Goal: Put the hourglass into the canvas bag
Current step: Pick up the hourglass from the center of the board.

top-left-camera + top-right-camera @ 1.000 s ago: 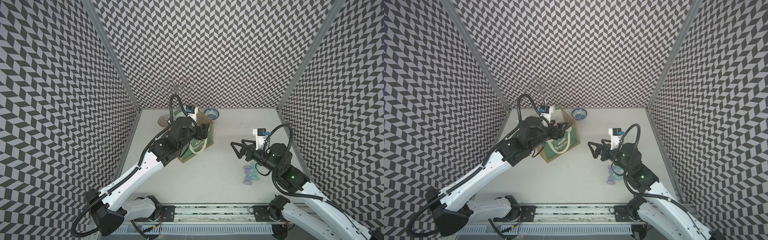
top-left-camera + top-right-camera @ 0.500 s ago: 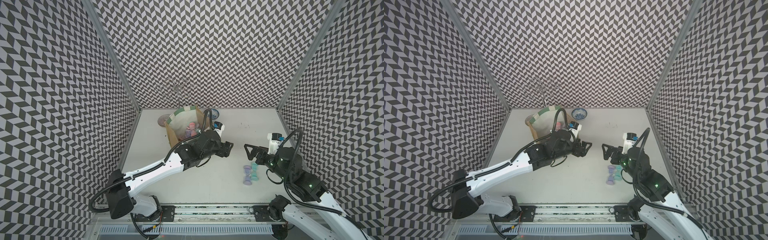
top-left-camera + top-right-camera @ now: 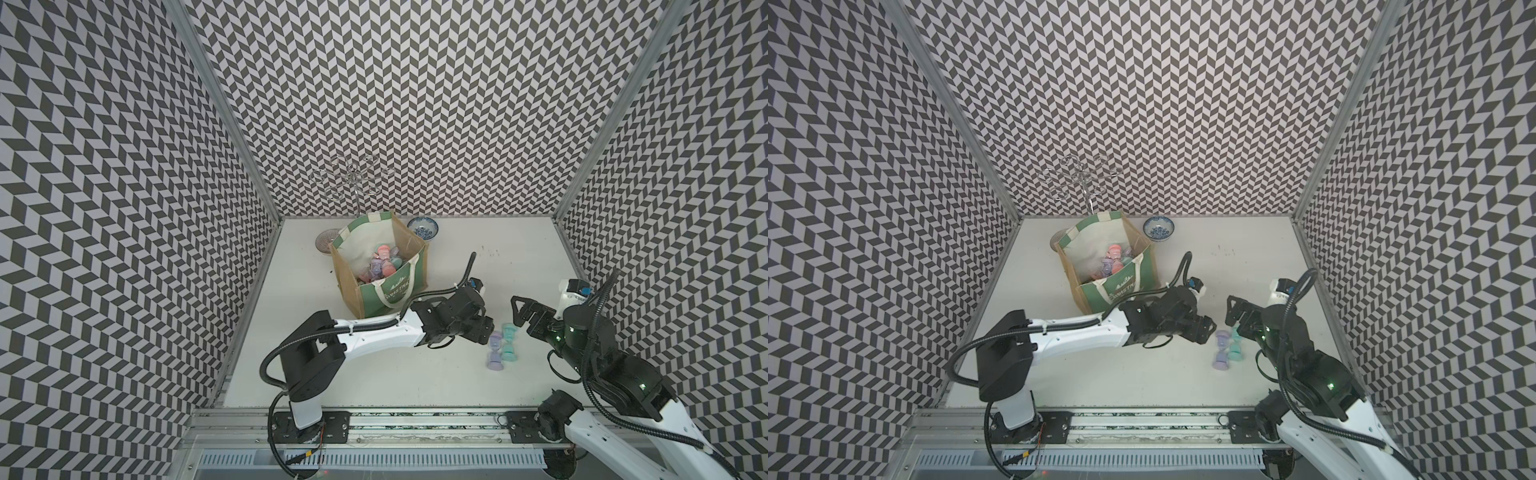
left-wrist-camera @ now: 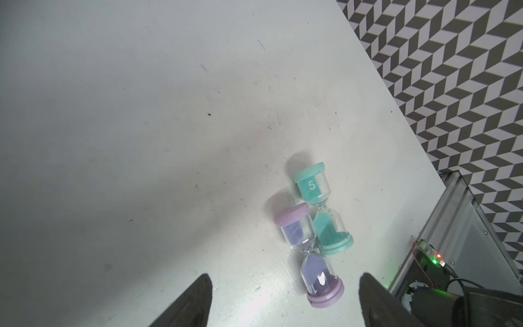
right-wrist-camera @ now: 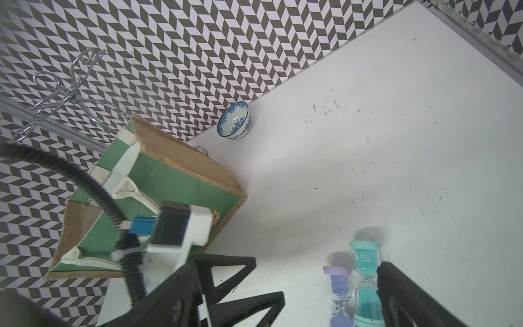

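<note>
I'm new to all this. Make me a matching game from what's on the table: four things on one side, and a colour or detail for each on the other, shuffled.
Things:
1. teal hourglass
2. purple hourglass
3. canvas bag
4. bowl

Details:
A. pastel hourglasses inside
B. blue-and-white pattern
C. a white 5 on it
D. lavender end caps

Pairs: 1-C, 2-D, 3-A, 4-B.
</note>
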`<action>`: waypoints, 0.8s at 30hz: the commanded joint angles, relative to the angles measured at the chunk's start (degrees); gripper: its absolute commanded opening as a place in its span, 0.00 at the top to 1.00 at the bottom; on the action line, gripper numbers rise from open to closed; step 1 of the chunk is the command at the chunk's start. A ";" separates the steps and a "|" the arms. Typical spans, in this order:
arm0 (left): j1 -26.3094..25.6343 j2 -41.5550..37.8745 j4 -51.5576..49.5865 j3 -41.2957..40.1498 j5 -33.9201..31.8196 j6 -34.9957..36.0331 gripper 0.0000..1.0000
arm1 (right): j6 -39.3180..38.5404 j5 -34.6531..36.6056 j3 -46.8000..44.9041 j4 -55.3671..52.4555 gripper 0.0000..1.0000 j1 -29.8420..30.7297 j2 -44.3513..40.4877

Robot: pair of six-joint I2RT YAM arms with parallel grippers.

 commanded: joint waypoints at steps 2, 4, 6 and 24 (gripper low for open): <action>-2.15 5.74 -2.07 6.07 -0.36 -0.73 0.18 | 1.30 0.90 -0.97 1.17 0.01 0.25 -1.58; -3.01 8.47 -2.17 7.77 -1.26 -0.61 0.18 | 1.00 0.78 -1.10 1.45 0.01 0.25 -1.93; -3.63 10.97 -2.51 9.37 -1.91 -0.59 0.18 | 0.94 0.99 -1.28 1.41 0.01 0.25 -2.32; -5.48 22.56 -9.00 17.43 -11.79 -0.62 0.26 | 0.09 -1.10 -3.59 4.80 0.01 0.25 -4.28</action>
